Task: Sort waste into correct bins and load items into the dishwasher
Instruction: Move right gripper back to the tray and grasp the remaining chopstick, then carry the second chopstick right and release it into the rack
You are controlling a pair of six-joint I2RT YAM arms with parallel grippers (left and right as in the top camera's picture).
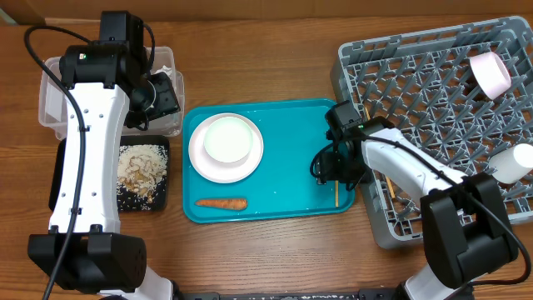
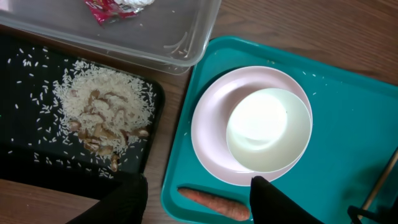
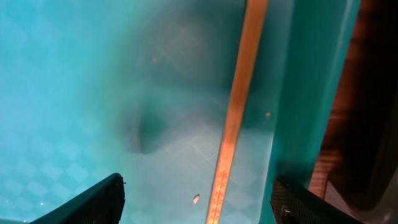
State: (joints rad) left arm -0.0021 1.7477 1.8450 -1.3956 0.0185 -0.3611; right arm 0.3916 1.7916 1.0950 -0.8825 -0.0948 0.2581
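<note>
My left gripper [image 1: 160, 98] is open and empty, up beside the clear tub [image 1: 52, 100]; in its wrist view the gripper [image 2: 198, 198] has the orange carrot [image 2: 211, 202] below it on the teal tray. A white bowl [image 2: 267, 127] sits on the white plate [image 2: 208, 118]. The tub holds a red wrapper [image 2: 107, 9] and a tissue [image 2: 140, 3]. Rice scraps [image 2: 102, 106] lie in the black tray [image 2: 25, 81]. My right gripper [image 3: 199, 202] is open, low over a wooden chopstick [image 3: 239, 106] at the tray's right edge. The grey rack [image 1: 433, 117] holds a pink bowl [image 1: 490, 73] and a white cup [image 1: 518, 162].
The teal tray [image 1: 291, 133] lies in the middle between the bins and the rack. A second thin wooden stick [image 1: 388, 188] shows in the rack's near left corner. The right arm reaches over the rack's front left side. Loose rice grains dot the black tray.
</note>
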